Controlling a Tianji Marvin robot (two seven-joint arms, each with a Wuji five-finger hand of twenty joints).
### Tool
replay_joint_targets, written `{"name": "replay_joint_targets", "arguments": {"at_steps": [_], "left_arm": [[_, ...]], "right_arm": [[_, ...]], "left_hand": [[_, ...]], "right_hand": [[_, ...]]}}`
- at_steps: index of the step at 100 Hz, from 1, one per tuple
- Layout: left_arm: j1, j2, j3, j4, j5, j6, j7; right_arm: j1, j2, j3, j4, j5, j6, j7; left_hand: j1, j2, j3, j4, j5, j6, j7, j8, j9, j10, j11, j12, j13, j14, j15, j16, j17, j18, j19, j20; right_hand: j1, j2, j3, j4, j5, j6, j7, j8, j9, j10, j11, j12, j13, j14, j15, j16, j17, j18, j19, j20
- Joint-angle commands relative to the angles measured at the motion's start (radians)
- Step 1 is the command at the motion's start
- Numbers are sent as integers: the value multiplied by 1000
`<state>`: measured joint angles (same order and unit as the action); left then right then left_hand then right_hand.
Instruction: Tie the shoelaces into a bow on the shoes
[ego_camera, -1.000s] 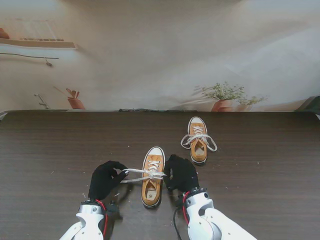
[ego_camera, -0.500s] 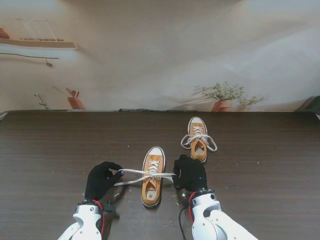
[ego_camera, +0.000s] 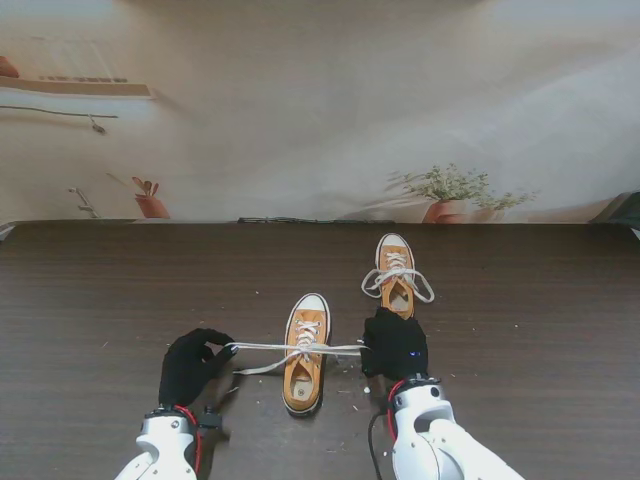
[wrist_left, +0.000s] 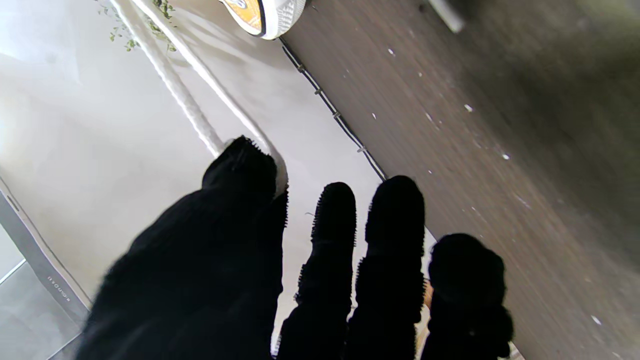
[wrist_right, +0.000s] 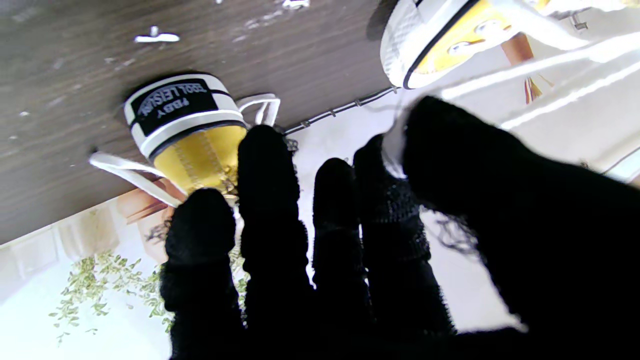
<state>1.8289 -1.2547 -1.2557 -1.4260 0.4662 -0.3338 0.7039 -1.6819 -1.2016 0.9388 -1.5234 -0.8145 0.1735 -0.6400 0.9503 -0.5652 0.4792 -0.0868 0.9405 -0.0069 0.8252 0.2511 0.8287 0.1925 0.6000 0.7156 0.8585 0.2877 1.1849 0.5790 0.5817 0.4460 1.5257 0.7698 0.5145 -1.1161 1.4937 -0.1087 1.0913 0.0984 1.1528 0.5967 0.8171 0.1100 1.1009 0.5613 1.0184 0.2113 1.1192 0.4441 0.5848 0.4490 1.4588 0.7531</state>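
Near shoe (ego_camera: 304, 353) sits on the dark bench (ego_camera: 90, 300), toe toward 12 o'clock. Left hand (ego_camera: 190, 365) at the shoe's 9 o'clock, thumb and forefinger pinched on a white lace (ego_camera: 265, 347). Right hand (ego_camera: 394, 343) at 3 o'clock, pinching the other lace end (ego_camera: 345, 349). Laces run taut across the shoe. Second shoe (ego_camera: 397, 281) lies at 1 o'clock, laces tied in a bow.

— What's behind the surface (ego_camera: 120, 290)?
— A pale backdrop (ego_camera: 320, 110) printed like a room — a shelf (ego_camera: 80, 88) high on the left, a terracotta pot (ego_camera: 152, 204) lower down, a leafy potted plant (ego_camera: 450, 190) on the right.
— And the top itself?
— Dark wood grain, dotted with small white specks. Soft, even light.
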Motion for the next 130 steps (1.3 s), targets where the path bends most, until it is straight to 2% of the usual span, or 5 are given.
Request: {"name": "replay_joint_targets", "arguments": {"at_steps": [1, 65, 76, 94, 130], "left_arm": [[7, -2, -8, -8, 1, 22, -1], [35, 9, -27, -50, 22, 75, -24], [56, 11, -48, -87, 47, 53, -10], [120, 36, -65, -198, 130, 59, -52], [233, 106, 26, -488, 423, 454, -214]], "right_arm": [[-7, 12, 8, -8, -4, 11, 25], [-15, 10, 27, -3, -11, 3, -4], [-38, 13, 50, -31, -17, -15, -11], [-104, 35, 110, -127, -29, -23, 91], [-149, 31, 152, -177, 10, -43, 107]], "left_hand": [[11, 0, 53, -2, 44, 39, 19, 3, 21, -3, -8, 2, 20, 5, 16, 21, 15, 84, 10, 21], [-165, 125, 53, 34, -365, 15, -334, 101, -314, -11, -45, -118, -228, -10, -87, 60, -174, 37, -126, 2], [-191, 111, 58, 36, -450, 50, -410, 47, -422, -15, -95, -147, -345, -13, -172, 55, -298, 9, -190, 18], [-197, 82, 52, 36, -475, 79, -448, 19, -494, -18, -165, -198, -517, -1, -461, 12, -513, -36, -343, -35], [-186, 95, -117, 56, -466, 127, -558, 3, -605, -2, -289, -279, -701, 5, -860, -94, -648, -68, -788, -176]], "right_hand": [[75, -10, 76, 69, 72, -68, 54, 14, 8, 9, -13, -5, 19, 13, -6, -19, -5, -7, 4, -9], [-5, 59, 15, -152, -207, -71, -159, -132, -104, 23, -17, 14, -63, 7, -66, 39, -79, -5, -31, -7], [-82, 181, -61, 16, -292, -26, -411, -60, -222, 22, -48, -2, -155, -6, -119, 57, -143, -27, -60, -3], [-143, 132, -232, -69, -500, 1, -506, -186, -351, 9, -161, -108, -310, 5, -327, 0, -306, -46, -239, -83], [-187, 218, -305, -80, -530, 3, -493, -245, -359, 16, -191, -128, -341, 25, -398, -24, -352, -37, -310, -111]]}}
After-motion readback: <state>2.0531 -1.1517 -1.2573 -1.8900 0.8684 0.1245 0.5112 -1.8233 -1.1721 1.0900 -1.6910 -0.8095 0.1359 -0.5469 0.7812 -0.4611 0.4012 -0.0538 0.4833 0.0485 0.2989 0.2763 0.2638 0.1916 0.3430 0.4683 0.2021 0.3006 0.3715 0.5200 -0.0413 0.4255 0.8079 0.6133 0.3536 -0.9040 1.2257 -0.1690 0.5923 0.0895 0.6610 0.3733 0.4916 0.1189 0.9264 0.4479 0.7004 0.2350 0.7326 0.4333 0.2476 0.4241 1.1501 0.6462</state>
